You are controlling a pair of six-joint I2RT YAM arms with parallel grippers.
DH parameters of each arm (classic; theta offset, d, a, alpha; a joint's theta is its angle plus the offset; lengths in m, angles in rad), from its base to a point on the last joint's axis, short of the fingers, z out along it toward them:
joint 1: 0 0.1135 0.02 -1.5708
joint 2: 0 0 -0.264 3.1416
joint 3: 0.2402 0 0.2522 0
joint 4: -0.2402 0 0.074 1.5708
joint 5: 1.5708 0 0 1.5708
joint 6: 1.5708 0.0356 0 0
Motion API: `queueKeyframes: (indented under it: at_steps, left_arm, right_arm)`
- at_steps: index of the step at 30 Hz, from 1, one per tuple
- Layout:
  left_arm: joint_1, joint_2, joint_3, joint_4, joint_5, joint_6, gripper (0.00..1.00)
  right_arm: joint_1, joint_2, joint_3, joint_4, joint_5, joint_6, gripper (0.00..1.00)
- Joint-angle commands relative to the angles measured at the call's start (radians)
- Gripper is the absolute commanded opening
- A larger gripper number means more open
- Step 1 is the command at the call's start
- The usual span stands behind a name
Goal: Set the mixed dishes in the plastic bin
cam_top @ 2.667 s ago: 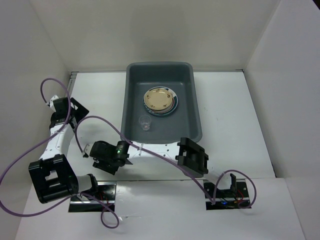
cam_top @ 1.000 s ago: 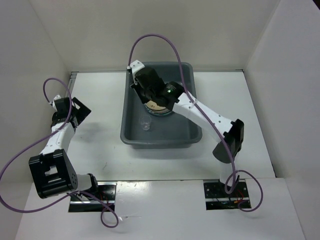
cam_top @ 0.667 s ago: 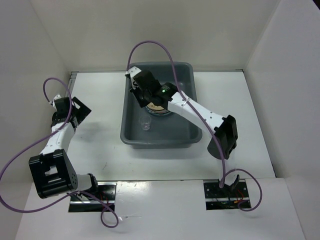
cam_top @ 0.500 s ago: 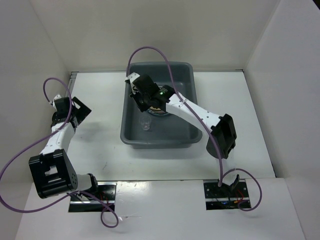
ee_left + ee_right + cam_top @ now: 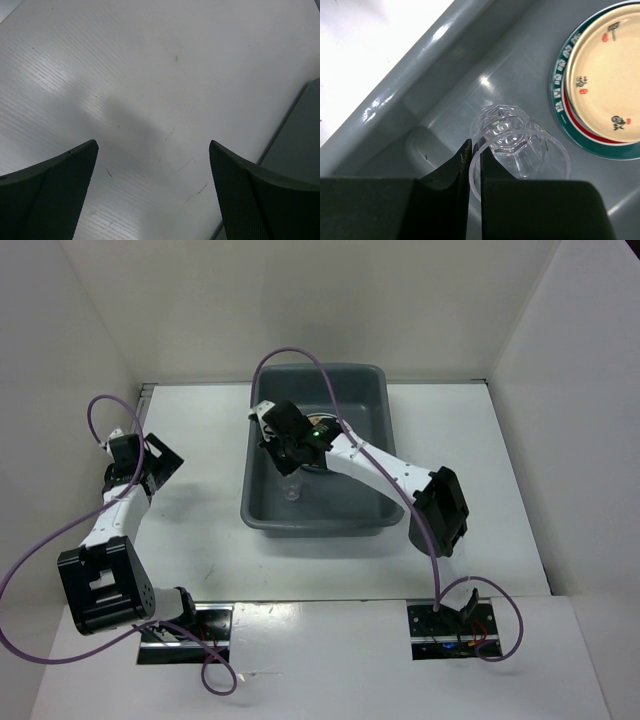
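Right pincer [image 5: 472,148] is shut on nothing, just above a small clear faceted plastic cup [image 5: 520,150]. The cup stands upright on the floor of the large dark grey rectangular plastic bin [image 5: 415,95]. In the right wrist view the cup stands close to the bin's sloping side wall. Just beside it a round tan-yellow plate with small dark and red marks [image 5: 602,75] lies stacked on a white plate with a dark green patterned rim [image 5: 559,100], both flat on the bin floor.

From overhead, the right arm reaches from its base across the bin's right edge, and its pincer [image 5: 284,440] sits over the left half of the bin [image 5: 384,430]. The small clear cup [image 5: 291,488] stands on the bin floor, on the near side of that pincer.

Left pincer [image 5: 152,146] is released, fingers spread wide with nothing between them. It hovers over the bare white desk [image 5: 150,55] to the left of the bin, whose dark edge shows at the right of the left wrist view
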Motion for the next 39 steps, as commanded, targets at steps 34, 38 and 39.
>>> queueKeyframes:
  at_steps: [34,38,39]
  left_arm:
    - [0.002,0.004,-0.006,0.039,0.011,-0.014,0.98]
    - [0.002,0.004,-0.006,0.048,0.023,-0.014,0.98]
    - [0.002,0.004,-0.006,0.048,0.037,-0.014,0.98]
  right_arm:
    - [0.032,-0.058,0.099,-0.080,0.091,0.005,0.56]
    - [0.032,-0.180,0.120,-0.060,0.206,0.015,0.71]
    - [0.032,-0.234,0.110,-0.051,0.299,0.027,0.78]
